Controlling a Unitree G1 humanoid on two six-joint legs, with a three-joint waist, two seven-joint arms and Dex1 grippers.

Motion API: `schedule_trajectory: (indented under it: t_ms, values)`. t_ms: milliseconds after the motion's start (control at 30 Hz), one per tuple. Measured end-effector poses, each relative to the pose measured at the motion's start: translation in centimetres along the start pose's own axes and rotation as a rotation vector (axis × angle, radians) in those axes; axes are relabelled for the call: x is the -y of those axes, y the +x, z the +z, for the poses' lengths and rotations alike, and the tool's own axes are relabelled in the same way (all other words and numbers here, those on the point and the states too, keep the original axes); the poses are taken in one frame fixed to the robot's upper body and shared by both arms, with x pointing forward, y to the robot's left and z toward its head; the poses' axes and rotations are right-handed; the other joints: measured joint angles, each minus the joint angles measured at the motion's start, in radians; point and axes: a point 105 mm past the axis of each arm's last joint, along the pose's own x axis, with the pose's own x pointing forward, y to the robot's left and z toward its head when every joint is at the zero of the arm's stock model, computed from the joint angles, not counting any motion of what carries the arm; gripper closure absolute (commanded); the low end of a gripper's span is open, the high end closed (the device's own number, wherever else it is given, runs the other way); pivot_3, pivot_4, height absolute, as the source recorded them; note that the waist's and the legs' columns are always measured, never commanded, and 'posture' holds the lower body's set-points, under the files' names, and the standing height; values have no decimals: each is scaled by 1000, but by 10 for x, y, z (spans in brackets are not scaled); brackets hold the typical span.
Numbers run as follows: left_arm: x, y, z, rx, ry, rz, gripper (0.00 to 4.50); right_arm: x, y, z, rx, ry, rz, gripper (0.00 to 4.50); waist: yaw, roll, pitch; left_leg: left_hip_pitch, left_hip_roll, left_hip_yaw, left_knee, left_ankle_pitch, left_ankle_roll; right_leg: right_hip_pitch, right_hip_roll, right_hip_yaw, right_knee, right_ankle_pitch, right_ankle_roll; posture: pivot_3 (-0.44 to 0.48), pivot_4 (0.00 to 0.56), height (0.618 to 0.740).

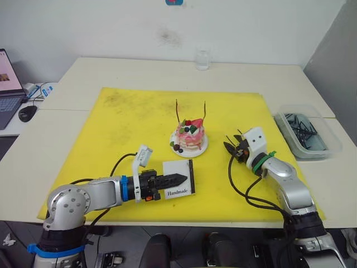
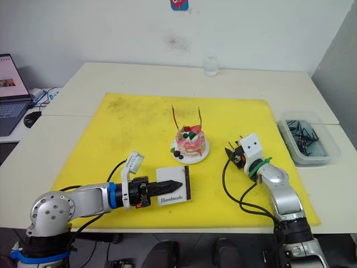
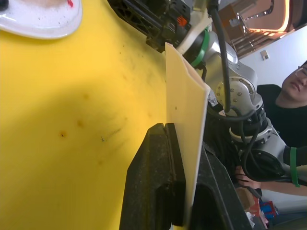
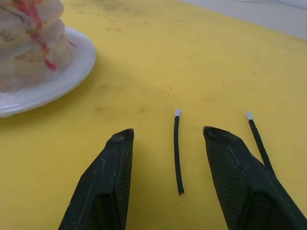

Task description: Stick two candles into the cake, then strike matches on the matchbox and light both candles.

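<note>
Right wrist view, nearest first: the right gripper (image 4: pixel 168 139) hangs just above the yellow mat (image 4: pixel 192 57) with its two black fingers spread apart and nothing between them but a match (image 4: pixel 177 151) lying flat, dark with a pale tip pointing away. A second match (image 4: pixel 258 139) lies just beside the outer finger, partly hidden by it. Beyond them sits the white plate (image 4: pixel 57 84) carrying the cake (image 4: pixel 29 38).

From the head camera, the left gripper (image 1: pixel 179 180) is at the near edge of the mat, its fingers clamped on the matchbox (image 1: pixel 179 177), a flat white box marked "Handmade" with its black strip facing the right gripper. The left wrist view shows the box pinched edge-on between the closed fingers. Further off, mid-mat, the cake holds two candles (image 1: pixel 191 111) standing upright, thin and slightly wavy, with no flame visible. Off the mat on the robot's right, a clear bin (image 1: pixel 309 134) holds more dark sticks. At the table's far edge stands a glass (image 1: pixel 203 58).

Likely risks: the match is thin and flat on the mat, so the fingers could close above it or push it sideways instead of lifting it. The neighbouring match lies so near that it may get dragged or pinched too. Striking may make the box slip in the left grip.
</note>
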Motion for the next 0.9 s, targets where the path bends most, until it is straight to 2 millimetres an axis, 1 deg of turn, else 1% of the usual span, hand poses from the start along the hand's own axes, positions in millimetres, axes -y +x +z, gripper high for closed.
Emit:
schedule_trajectory:
  t_ms: [100, 233, 267, 333, 433, 467, 500, 767, 900]
  values:
    - [0, 0, 0, 0, 1, 2, 4500, 0, 4, -3, -10, 6, -8, 2139, -1, 0, 0, 0, 0, 0, 0, 0, 0, 0, 0, 0, 0, 0, 0, 0, 150, 740]
    - [0, 0, 1, 4, 4, 1, 4500, -1, 9, -1, -4, 21, -18, 2139, -4, 0, 0, 0, 0, 0, 0, 0, 0, 0, 0, 0, 1, 0, 0, 0, 150, 740]
    - [0, 0, 1, 6, 5, 1, 4500, -2, 9, -1, -4, 24, -20, 2292, -5, 0, 0, 0, 0, 0, 0, 0, 0, 0, 0, 0, 1, 0, 0, 0, 150, 740]
    - [0, 0, 1, 8, 6, 1, 4500, -2, 10, -1, -2, 29, -21, 2690, -8, 0, 0, 0, 0, 0, 0, 0, 0, 0, 0, 0, 1, 0, 0, 0, 150, 740]
    - [0, 2, -1, -2, 3, -4, 4500, -4, 11, -1, -3, 38, -24, 3750, -9, 0, 0, 0, 0, 0, 0, 0, 0, 0, 0, 0, 1, 0, 0, 0, 150, 740]
    - [0, 3, -1, -5, 3, -5, 4500, -4, 12, -1, -3, 41, -31, 4166, -9, 0, 0, 0, 0, 0, 0, 0, 0, 0, 0, 0, 1, 0, 0, 0, 150, 740]
    - [0, 3, -1, -5, 3, -5, 4500, -4, 12, -2, -7, 44, -36, 4474, -10, 0, 0, 0, 0, 0, 0, 0, 0, 0, 0, 0, 1, 0, 0, 0, 150, 740]
    - [1, 5, -3, -15, 0, -10, 4500, -5, 13, 0, -11, 61, -46, 4474, -14, 0, 0, 1, 0, 0, 0, 0, 0, 0, 0, 0, 1, 0, 0, 0, 150, 740]
    - [1, 6, -4, -17, 1, -12, 4500, -13, 6, 8, -1, 73, -11, 4474, -15, 0, 0, 0, 0, 0, 0, 0, 0, 0, 0, 0, 1, 0, 0, 0, 150, 740]
